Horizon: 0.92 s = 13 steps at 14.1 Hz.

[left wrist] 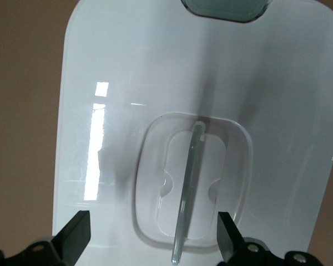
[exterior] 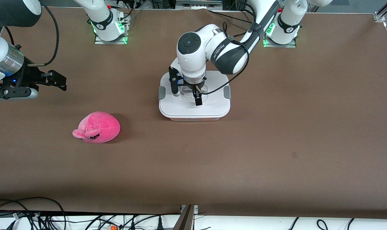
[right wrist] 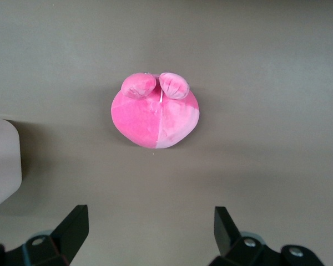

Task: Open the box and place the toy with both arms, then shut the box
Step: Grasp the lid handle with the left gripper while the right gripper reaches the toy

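Observation:
The box (exterior: 193, 108) stands mid-table with its white lid (left wrist: 127, 83) on and grey clips (exterior: 162, 92) at both ends. My left gripper (exterior: 186, 94) hangs open just above the lid, its fingers either side of the clear recessed centre handle (left wrist: 191, 188), touching nothing; it also shows in the left wrist view (left wrist: 152, 238). The pink toy (exterior: 97, 127) lies on the table nearer the front camera than the box, toward the right arm's end. My right gripper (exterior: 60, 82) is open and empty in the air, apart from the toy (right wrist: 155, 116); it also shows in the right wrist view (right wrist: 150, 233).
The brown table (exterior: 276, 143) spreads wide around the box and the toy. A corner of the box (right wrist: 3, 160) shows at the edge of the right wrist view. Cables (exterior: 53, 217) run along the table's front edge.

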{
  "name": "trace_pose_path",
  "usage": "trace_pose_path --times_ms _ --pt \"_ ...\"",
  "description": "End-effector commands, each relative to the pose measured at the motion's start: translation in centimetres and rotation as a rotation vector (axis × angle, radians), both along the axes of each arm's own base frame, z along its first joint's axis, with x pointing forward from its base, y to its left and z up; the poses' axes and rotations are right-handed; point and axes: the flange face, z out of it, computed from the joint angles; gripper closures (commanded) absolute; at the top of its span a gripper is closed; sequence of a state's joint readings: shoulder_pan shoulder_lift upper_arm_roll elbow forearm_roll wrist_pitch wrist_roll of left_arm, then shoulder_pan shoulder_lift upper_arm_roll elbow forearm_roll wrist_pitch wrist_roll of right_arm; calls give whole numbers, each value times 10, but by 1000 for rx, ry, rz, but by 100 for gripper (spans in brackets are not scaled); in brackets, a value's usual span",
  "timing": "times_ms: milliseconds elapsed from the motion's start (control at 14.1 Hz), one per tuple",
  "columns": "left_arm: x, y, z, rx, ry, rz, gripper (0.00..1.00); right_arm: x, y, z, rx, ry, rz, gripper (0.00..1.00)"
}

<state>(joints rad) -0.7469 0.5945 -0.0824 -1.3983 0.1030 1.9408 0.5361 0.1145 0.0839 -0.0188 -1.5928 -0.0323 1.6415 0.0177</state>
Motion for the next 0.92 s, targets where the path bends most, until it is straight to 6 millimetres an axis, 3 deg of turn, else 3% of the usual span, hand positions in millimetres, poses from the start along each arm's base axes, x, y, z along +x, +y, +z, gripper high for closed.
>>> trace_pose_path --times_ms 0,142,213,285,356,498,640,854 --pt "-1 0 -2 23 -27 -35 0 4 5 -1 38 12 24 0" --pt "-6 -5 -2 24 -29 -46 19 9 19 -23 34 57 89 0" --pt "-6 -5 -2 24 -29 -46 36 13 20 -35 38 81 111 0" --pt "-7 -5 -2 25 -28 -40 67 21 21 -64 37 130 108 0" --pt "-6 -5 -1 23 -30 -45 68 25 21 -77 41 149 114 0" --pt "-6 -5 1 22 -31 -45 88 31 21 -90 36 161 128 0" --pt "-6 -5 1 22 -31 -45 100 35 20 -102 28 171 131 0" --pt "-13 -10 4 24 -30 -42 100 54 17 -136 23 137 113 0"
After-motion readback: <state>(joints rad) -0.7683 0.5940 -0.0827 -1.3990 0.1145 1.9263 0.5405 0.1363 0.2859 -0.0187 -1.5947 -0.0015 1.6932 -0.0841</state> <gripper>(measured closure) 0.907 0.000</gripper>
